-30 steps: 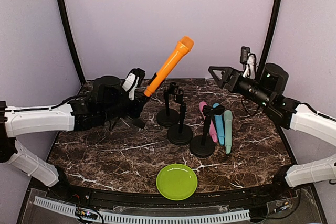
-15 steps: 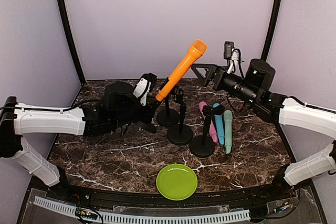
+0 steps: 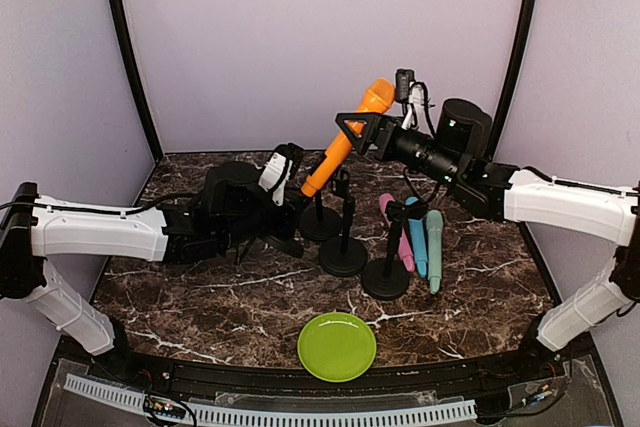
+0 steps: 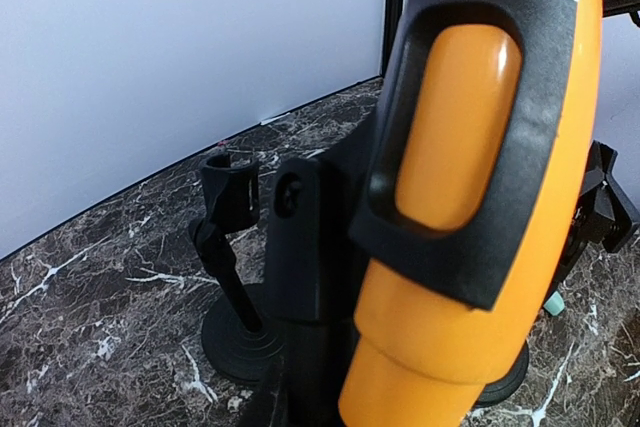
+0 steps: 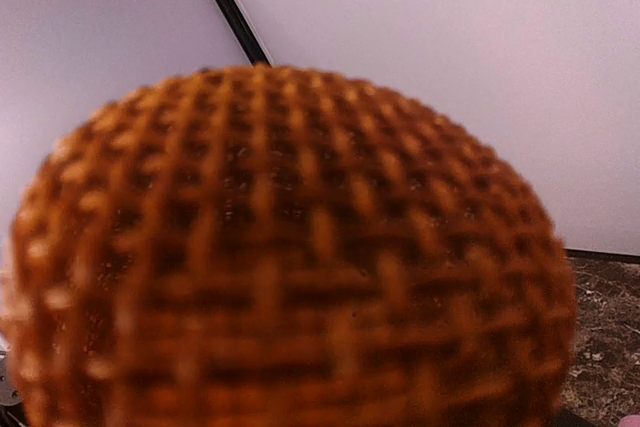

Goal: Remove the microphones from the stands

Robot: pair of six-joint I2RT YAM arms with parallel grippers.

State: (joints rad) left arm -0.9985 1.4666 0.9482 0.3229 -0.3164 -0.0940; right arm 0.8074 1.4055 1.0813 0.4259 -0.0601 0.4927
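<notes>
The orange microphone (image 3: pixel 325 159) is off the stands and in the air above the back of the desk (image 3: pixel 200 287), just above centre in the top view. It is tilted, with its mesh head toward the upper right and its tail toward the lower left.

The left hand (image 3: pixel 300 185) is clamped on the tail end. In the left wrist view a black finger (image 4: pixel 480 237) shaped like an open frame presses flat against the orange body (image 4: pixel 440 367).

The right hand (image 3: pixel 355 130) comes in from the right of the frame, level with the upper shaft just below the head. Its jaws stand apart on either side of the shaft, and it is unclear whether they touch it. The woven head (image 5: pixel 290 247) fills almost the whole right wrist view, blurred.

Below the microphone, three black stands sit close together at mid-frame: a rear one (image 3: pixel 320 219), a middle one (image 3: pixel 343 252) and a front one (image 3: pixel 387 272).

Just right of them a pink microphone (image 3: pixel 403 245), a blue microphone (image 3: pixel 419 242) and a teal microphone (image 3: pixel 434 252) lie side by side on the marble.

A green plate (image 3: pixel 337 346) rests near the lower edge of the desk.
</notes>
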